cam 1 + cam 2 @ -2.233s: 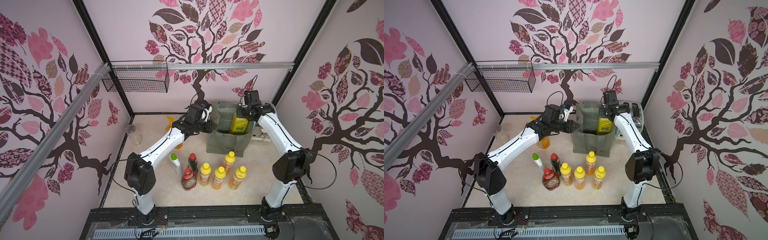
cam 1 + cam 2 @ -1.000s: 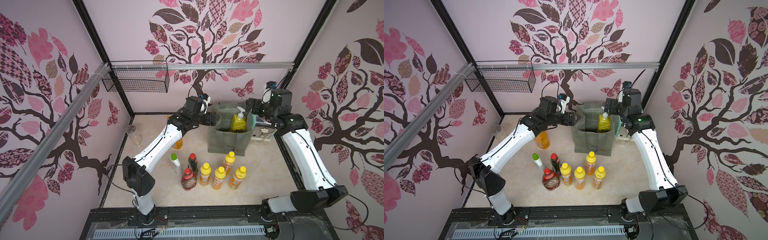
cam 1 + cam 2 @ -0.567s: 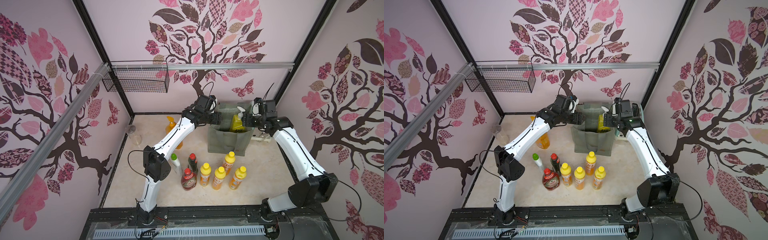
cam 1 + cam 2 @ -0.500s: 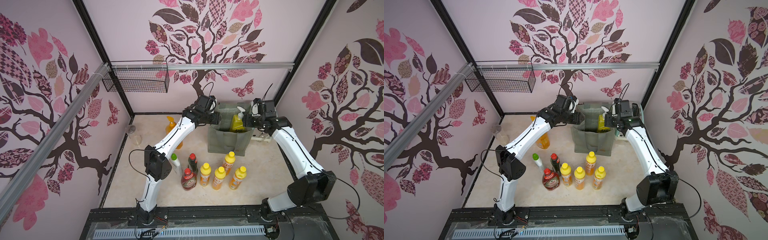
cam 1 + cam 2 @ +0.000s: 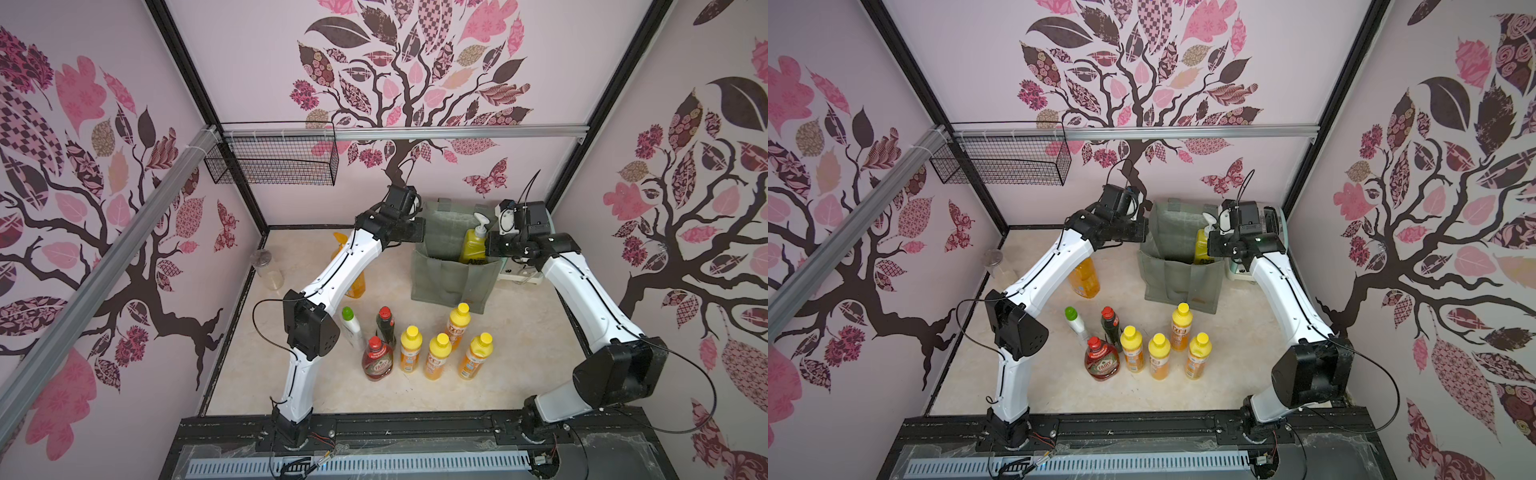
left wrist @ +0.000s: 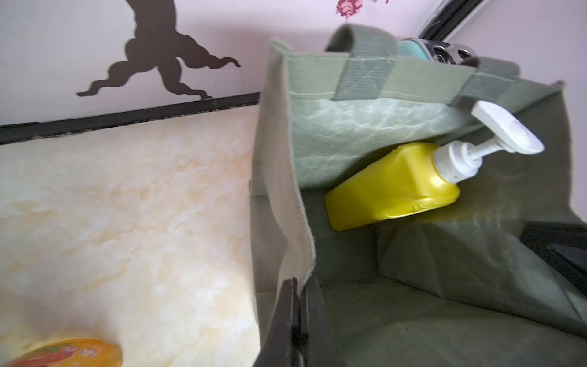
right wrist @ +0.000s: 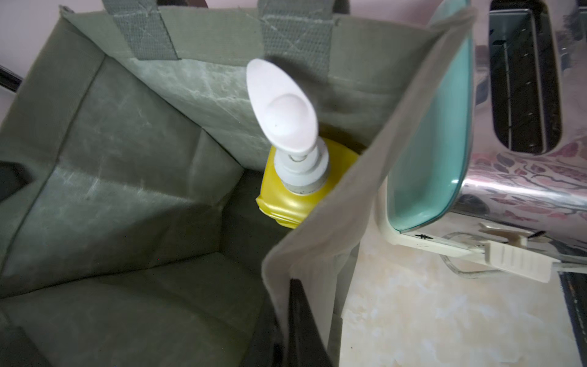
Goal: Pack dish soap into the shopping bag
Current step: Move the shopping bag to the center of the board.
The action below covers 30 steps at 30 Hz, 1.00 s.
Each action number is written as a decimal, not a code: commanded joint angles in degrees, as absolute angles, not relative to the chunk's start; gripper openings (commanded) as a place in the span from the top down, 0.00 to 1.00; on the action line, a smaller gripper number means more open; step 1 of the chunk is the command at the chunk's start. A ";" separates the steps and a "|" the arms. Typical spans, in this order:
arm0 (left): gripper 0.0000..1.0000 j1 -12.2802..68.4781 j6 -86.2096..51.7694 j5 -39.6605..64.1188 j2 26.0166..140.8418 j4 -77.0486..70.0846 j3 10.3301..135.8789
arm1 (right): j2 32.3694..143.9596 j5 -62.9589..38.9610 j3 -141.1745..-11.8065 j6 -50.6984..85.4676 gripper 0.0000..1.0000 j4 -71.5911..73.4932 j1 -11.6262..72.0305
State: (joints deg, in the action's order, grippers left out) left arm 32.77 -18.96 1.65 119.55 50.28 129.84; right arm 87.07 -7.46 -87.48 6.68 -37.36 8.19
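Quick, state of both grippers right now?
Left gripper: closed on a side wall of the grey-green fabric shopping bag.
Right gripper: closed on the bag's opposite side wall.

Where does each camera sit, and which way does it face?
Top views: high in front, looking down; left arm, right arm, shopping bag.
Left wrist: on left arm, facing into bag; left tool pinches its wall.
Right wrist: on right arm, facing into bag; right tool pinches opposite wall; toaster alongside.
Wrist views share the yellow pump bottle.

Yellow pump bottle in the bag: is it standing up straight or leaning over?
Leaning. The yellow pump bottle sits slanted inside the shopping bag, its base low and its top up near the bag's corner.
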 commanded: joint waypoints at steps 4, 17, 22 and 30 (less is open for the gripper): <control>1.00 32.44 -17.15 -4.19 111.27 51.07 123.98 | 88.24 -10.41 -89.56 6.18 1.00 -38.28 11.32; 1.00 32.17 -18.63 -6.42 98.88 47.51 106.32 | 89.19 -7.47 -90.64 4.09 1.00 -39.37 15.39; 1.00 32.26 -20.20 -3.03 94.87 44.68 99.76 | 86.92 -2.86 -89.27 3.44 1.00 -40.20 15.38; 1.00 35.43 -21.45 -0.05 90.56 42.75 94.30 | 81.65 -0.37 -86.22 4.25 0.75 -40.42 15.38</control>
